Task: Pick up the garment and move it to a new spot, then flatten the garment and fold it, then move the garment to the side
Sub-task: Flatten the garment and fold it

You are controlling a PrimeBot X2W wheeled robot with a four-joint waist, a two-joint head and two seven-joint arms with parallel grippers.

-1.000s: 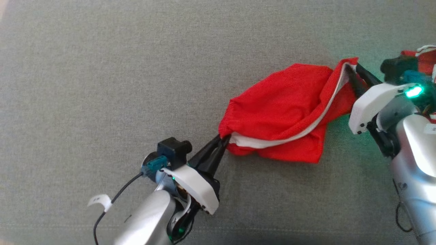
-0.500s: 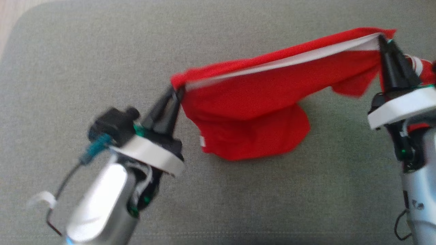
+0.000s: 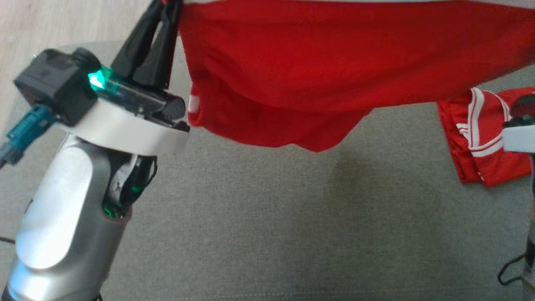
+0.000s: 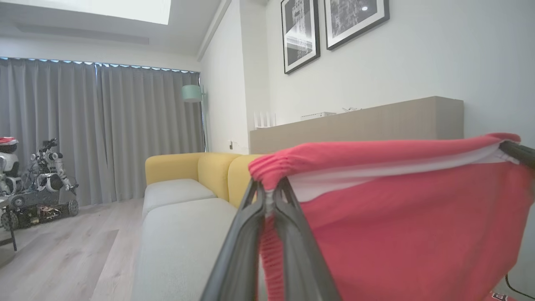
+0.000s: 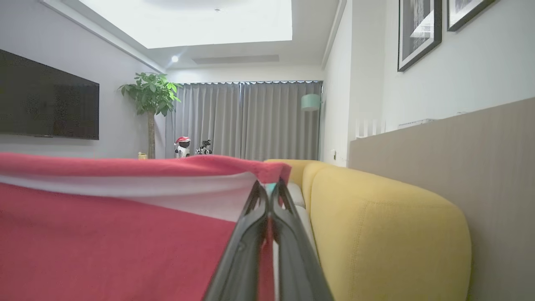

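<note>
Up at the top left of the head view, the left hand (image 3: 166, 8) is pinched shut on one end of the red garment (image 3: 317, 62). Its two dark fingers (image 3: 161, 50) point up, and the cloth is squeezed between their tips. The left wrist view shows the same pinch. The left hand (image 4: 267, 192) bites the bunched red waistband, with a white band just under it.

On the other side, the right wrist view shows the right hand (image 5: 269, 194) closed tight on the far end of the waistband. Red cloth sits between its fingers.

The garment (image 5: 104, 242) hangs between the two hands, pulled out wide, with its top edge straight. It is up in the air, and its low edge dangles above the grey sofa seat (image 3: 250, 217). A soft shadow (image 3: 368, 200) lies on the seat below it. Off to the right, a second red garment with white stripes (image 3: 480, 142) lies on the seat. Beside the seat stands a yellow sofa back (image 5: 376, 234).
</note>
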